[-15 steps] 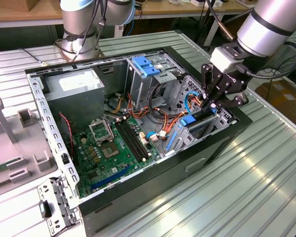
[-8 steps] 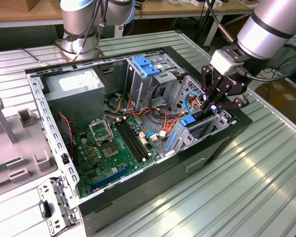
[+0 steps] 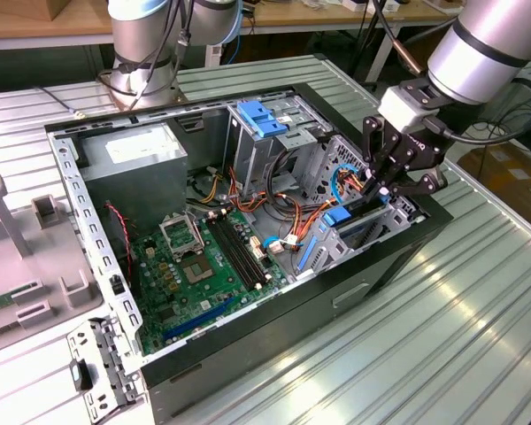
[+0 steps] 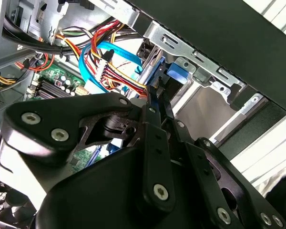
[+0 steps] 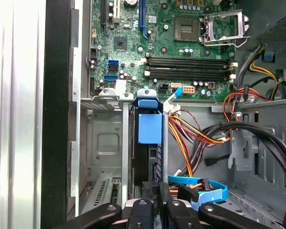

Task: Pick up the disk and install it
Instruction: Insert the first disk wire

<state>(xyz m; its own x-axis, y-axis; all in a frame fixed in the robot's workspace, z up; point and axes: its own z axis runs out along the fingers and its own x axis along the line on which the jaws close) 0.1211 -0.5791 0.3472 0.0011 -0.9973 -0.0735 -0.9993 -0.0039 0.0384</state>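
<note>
The disk (image 5: 149,128), dark with bright blue rails and a blue tab, stands on edge in the drive bay at the case's front corner. It also shows as a blue-railed slab (image 3: 350,232) and as a blue piece past the fingertips (image 4: 175,74). My gripper (image 3: 378,190) reaches down into that bay from above. In both wrist views its black fingers (image 5: 164,202) lie close together, tips at the disk's near end (image 4: 158,95). The disk's edge is pinched between them.
The open computer case (image 3: 398,257) lies on a ribbed metal table (image 3: 460,336). Bundled coloured wires (image 5: 195,136) and a light blue flat cable (image 5: 205,188) run beside the bay. The motherboard (image 3: 195,266), power supply (image 3: 133,155) and a blue-topped upper cage (image 3: 261,119) fill the rest.
</note>
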